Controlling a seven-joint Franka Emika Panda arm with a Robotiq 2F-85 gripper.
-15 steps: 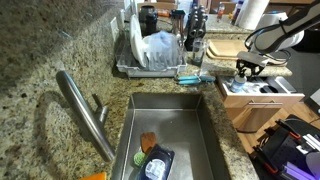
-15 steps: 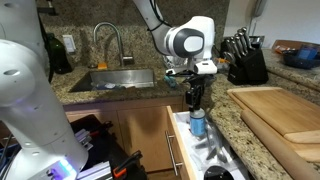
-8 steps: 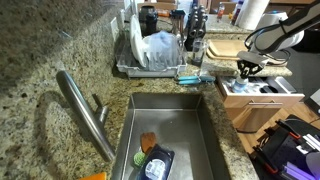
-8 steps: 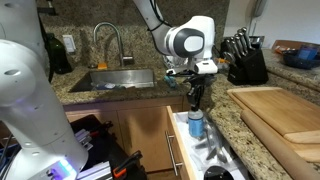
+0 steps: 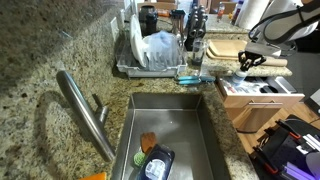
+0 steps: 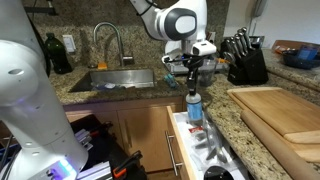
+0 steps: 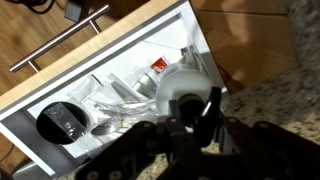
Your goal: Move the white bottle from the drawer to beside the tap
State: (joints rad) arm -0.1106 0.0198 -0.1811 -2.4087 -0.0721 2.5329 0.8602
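1. Across a speckled granite worktop (image 5: pixel 40 60), a steel sink (image 5: pixel 175 120) is sunk in the middle. A dish rack (image 5: pixel 127 62) sits at the back edge.
2. At the front edge on one side of the sink, a wooden drawer (image 5: pixel 258 108) stands pulled open, holding a clutter of small items.
3. On the far side of the sink from the drawer, a curved metal tap (image 5: pixel 85 112) rises from the worktop. A dark bottle stands on the granite beside it.
4. Over the open drawer, the robot's gripper (image 6: pixel 193 85) points straight down, its jaws clenched on the top of the white bottle (image 6: pixel 193 108).
5. The bottle hangs upright beneath the gripper, over the drawer. Its base is still below the worktop's edge; whether it is fully clear of the drawer's contents cannot be told.
6. The bottle is small and slim, pale with a blue band around its body. From the wrist view its top (image 7: pixel 183 88) shows as a white round disc between the fingers.
7. Progress, as a judgement: the grasp is made and the lift is under way. Carrying the bottle across the sink, setting it down beside the tap and letting go are not yet done.
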